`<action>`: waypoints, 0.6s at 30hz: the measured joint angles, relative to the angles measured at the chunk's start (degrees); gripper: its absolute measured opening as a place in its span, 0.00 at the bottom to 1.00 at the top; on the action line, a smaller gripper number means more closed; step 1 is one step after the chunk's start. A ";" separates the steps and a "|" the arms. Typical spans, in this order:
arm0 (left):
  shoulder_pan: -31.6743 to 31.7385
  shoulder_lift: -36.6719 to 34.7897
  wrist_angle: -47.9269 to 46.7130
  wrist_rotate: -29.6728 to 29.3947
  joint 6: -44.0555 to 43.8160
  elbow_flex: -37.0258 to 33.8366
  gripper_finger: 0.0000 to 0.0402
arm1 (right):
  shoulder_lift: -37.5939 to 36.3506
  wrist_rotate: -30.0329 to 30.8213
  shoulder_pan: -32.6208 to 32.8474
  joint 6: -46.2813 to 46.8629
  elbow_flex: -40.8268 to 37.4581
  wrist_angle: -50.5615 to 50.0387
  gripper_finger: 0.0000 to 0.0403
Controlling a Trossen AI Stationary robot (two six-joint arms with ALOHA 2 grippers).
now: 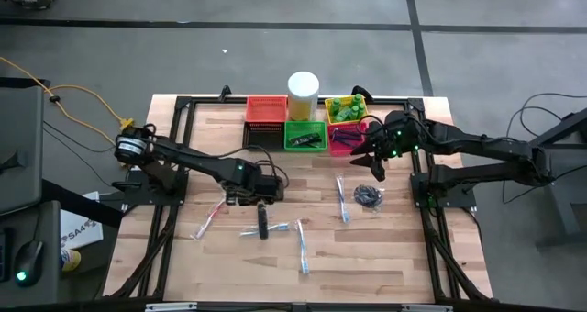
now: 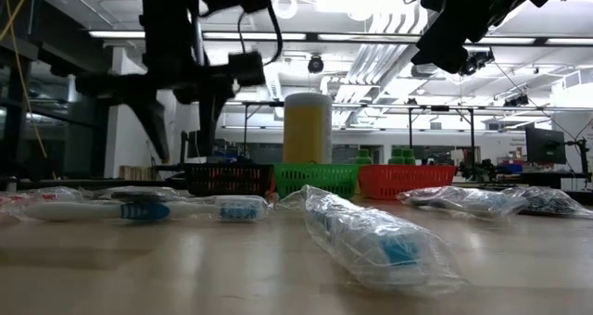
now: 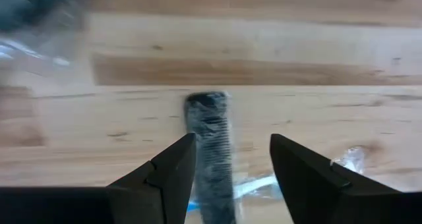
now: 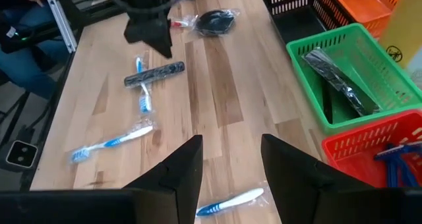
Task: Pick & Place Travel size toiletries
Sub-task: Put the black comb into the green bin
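A black stick lies flat on the table's middle, across a clear-wrapped toothbrush. My left gripper hovers open just above it. In the left wrist view the stick runs between my two fingers, closer to one finger, and I see no touch. My right gripper is open and empty, in the air beside the red basket that holds blue razors. Other toothbrushes and a dark coiled bundle lie on the wood.
At the far edge stand an orange basket, a black one, a green one holding black sticks, a yellow one with green lumps, and the tall white cylinder. Bare wood lies along the near edge.
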 joint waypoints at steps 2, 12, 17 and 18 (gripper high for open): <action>0.00 0.73 -0.74 1.19 -0.04 -0.07 0.48 | -0.01 0.02 0.02 -0.15 0.00 0.04 0.37; 0.00 3.19 3.48 3.92 -0.58 -0.09 0.48 | 0.00 0.18 0.04 -1.05 0.00 -0.48 0.37; -0.13 4.89 3.83 6.15 -3.13 -0.11 0.48 | 0.00 0.20 0.04 -1.07 0.00 -0.51 0.37; -0.19 5.18 5.01 6.52 -3.51 0.02 0.48 | 0.00 0.20 0.04 -1.07 0.00 -0.51 0.37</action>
